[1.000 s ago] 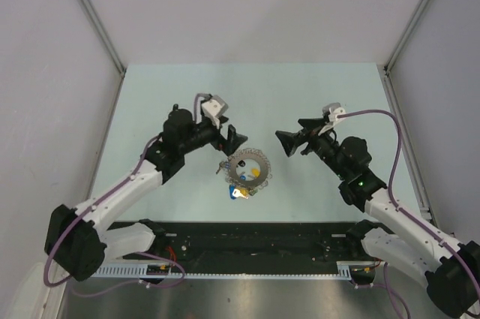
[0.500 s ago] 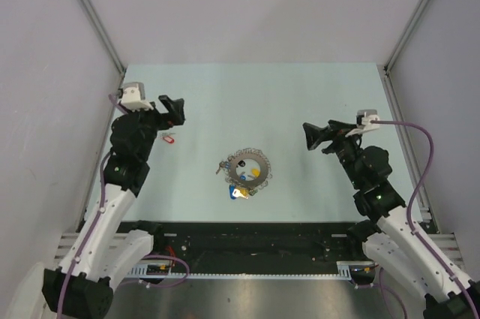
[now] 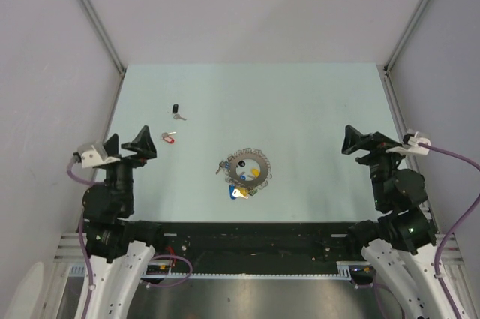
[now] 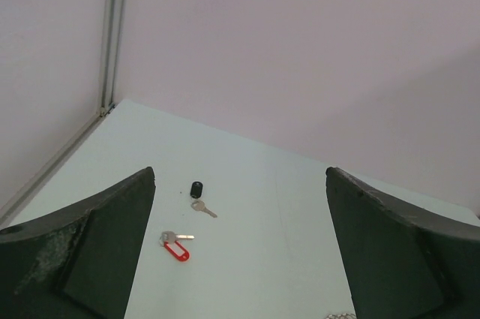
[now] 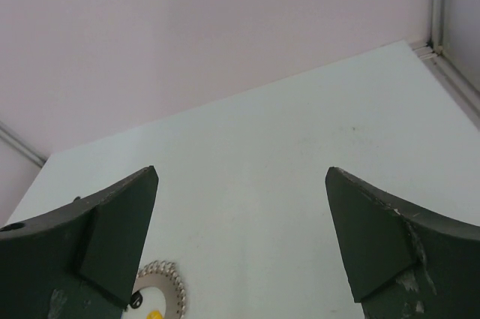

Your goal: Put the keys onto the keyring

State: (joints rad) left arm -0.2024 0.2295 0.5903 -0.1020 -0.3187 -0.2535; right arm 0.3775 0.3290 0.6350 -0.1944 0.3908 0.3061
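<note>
The keyring [image 3: 248,168], a silvery ring fringed with small keys and blue tags, lies flat mid-table. A yellow head [image 3: 255,173] shows inside it. The black-headed key [image 3: 176,111] and the red-tagged key [image 3: 168,137] lie loose on the table, left of the ring. My left gripper [image 3: 127,144] is open and empty, near the table's left front, well short of both keys. The left wrist view shows the black key [image 4: 197,190] and the red key [image 4: 178,248] ahead between the fingers. My right gripper [image 3: 363,144] is open and empty, far right of the ring [image 5: 162,289].
Pale green tabletop [image 3: 300,101] enclosed by white walls at the back and sides. A metal rail [image 3: 401,135] runs along the right edge. A black bar [image 3: 247,233] with cable trays crosses the near edge between the arm bases.
Both arms have drawn back from beside the keyring to their own near corners, jaws still open. The black and red keys, hidden under the left arm before, now show.
</note>
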